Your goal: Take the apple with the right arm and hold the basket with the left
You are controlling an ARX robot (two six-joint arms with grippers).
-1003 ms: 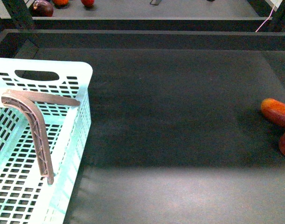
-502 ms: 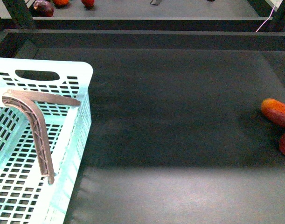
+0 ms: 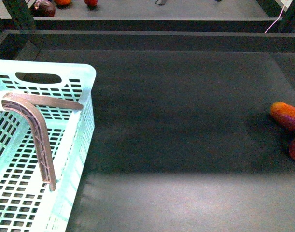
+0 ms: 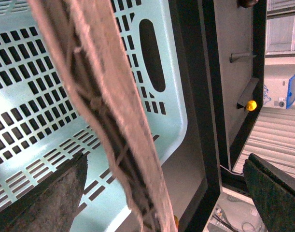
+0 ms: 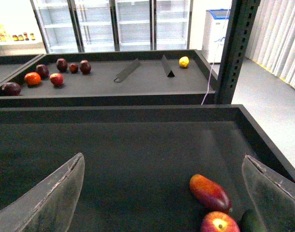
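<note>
Left jaws gape astride the handle [image 4: 113, 106] of the basket [image 3: 65, 70], which has only twitched, while right jaws hang equally wide, the apple [image 5: 218, 223] lying unmoved ahead between them on the counter [image 5: 113, 164], so neither grasp is made yet.

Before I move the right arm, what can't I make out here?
- Apple: lower part cut by the right wrist view's bottom edge; front view shows only a sliver at its right edge.
- Dark object beside it: mostly cut off, kind unclear.
- Basket: left and near sides run off the front view.
- Both arms: absent from front view.
</note>
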